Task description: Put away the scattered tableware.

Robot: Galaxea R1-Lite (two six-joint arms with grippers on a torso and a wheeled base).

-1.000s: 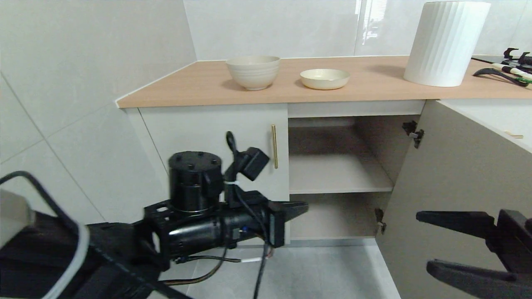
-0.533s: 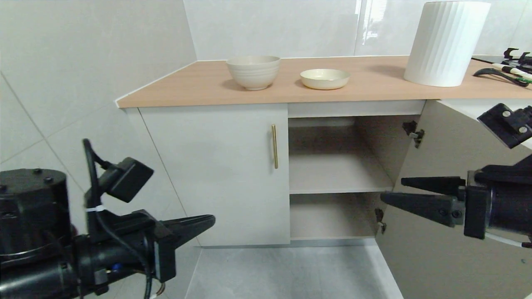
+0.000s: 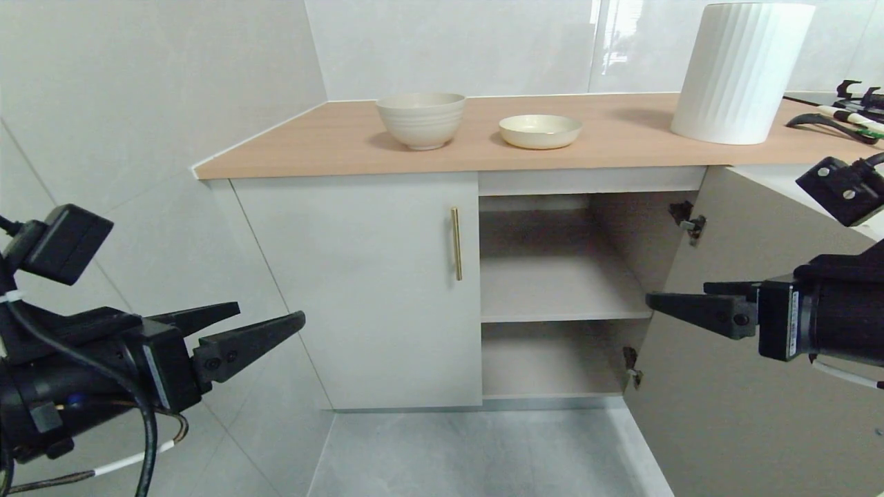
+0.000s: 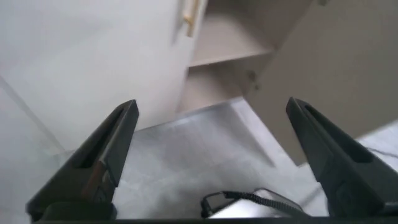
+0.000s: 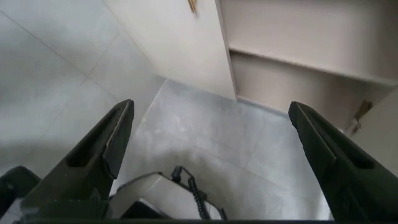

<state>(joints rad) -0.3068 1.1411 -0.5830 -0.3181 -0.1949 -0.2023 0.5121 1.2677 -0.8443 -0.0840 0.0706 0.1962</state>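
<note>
Both arms reposition, left gripper [image 3: 271, 312] swinging aside, right gripper [image 5: 208, 109] turning, each spread wide, empty; bowl [image 3: 420, 119] and dish [image 3: 539, 130] await the cabinet [image 3: 559, 290].

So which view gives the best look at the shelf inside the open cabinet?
The head view: the shelf shows across its full width, with the compartment below. The left wrist view catches a tilted slice of it; the right wrist view, its front edge and some top.
</note>
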